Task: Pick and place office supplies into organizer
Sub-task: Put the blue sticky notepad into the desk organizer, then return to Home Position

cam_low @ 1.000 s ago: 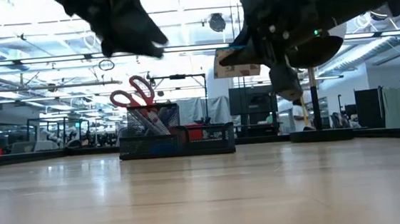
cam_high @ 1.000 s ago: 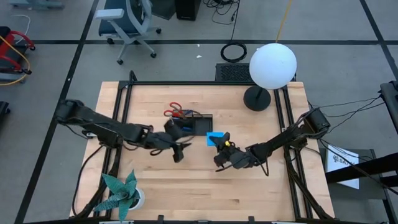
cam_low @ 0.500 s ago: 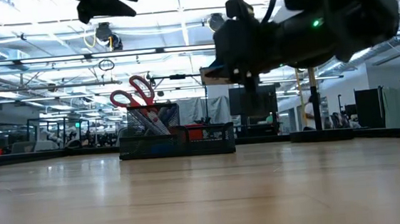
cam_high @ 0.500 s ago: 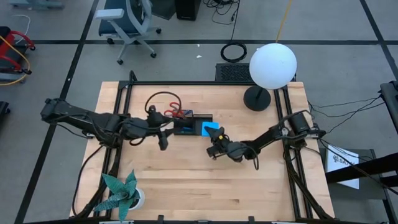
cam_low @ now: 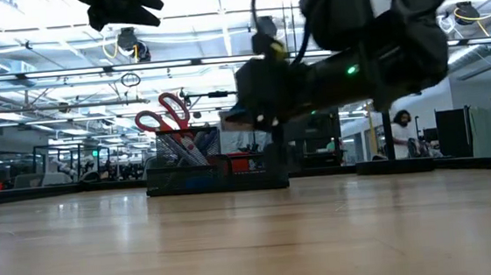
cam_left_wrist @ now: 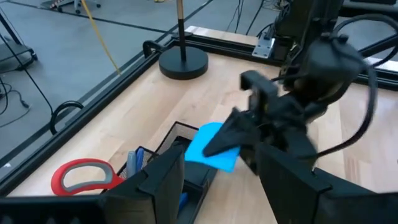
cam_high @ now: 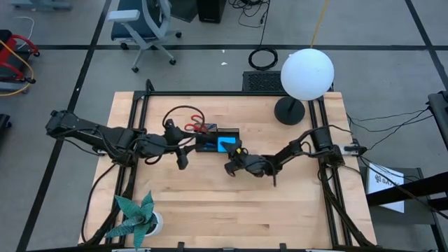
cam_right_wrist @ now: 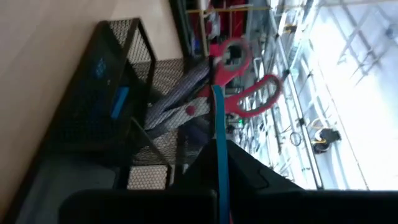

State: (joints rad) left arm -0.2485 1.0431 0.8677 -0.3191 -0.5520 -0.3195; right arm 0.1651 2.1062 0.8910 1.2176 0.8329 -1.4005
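Note:
The black mesh organizer (cam_high: 210, 138) stands at the table's middle, with red-handled scissors (cam_high: 195, 127) and pens upright in its left compartment (cam_right_wrist: 118, 106). My right gripper (cam_high: 234, 157) is shut on the bright blue notepad (cam_high: 225, 145), which hangs over the organizer's right end (cam_left_wrist: 180, 140). In the low view the notepad (cam_low: 235, 116) shows as a thin edge above the organizer (cam_low: 217, 170). My left gripper (cam_high: 183, 158) is open and raised just left of the organizer, with nothing between its fingers (cam_left_wrist: 168, 186). My right gripper pinches the notepad between its two fingers at the edge nearest the table's right side (cam_left_wrist: 231, 149). The fingers reach in about level from the right. The pad shows edge-on between them (cam_right_wrist: 219, 149) and is lifted clear above the organizer.
A lamp with a white globe (cam_high: 306, 73) and a round black base (cam_high: 288, 110) stands at the far right. A teal paper plant (cam_high: 136, 217) sits at the near left corner. Bare wood lies along the near side of the table.
My right gripper has carried the notepad down and toward the table's left, from beside the organizer to over its right end. My left gripper has risen and drawn back toward the left edge, then kept still, staying open.

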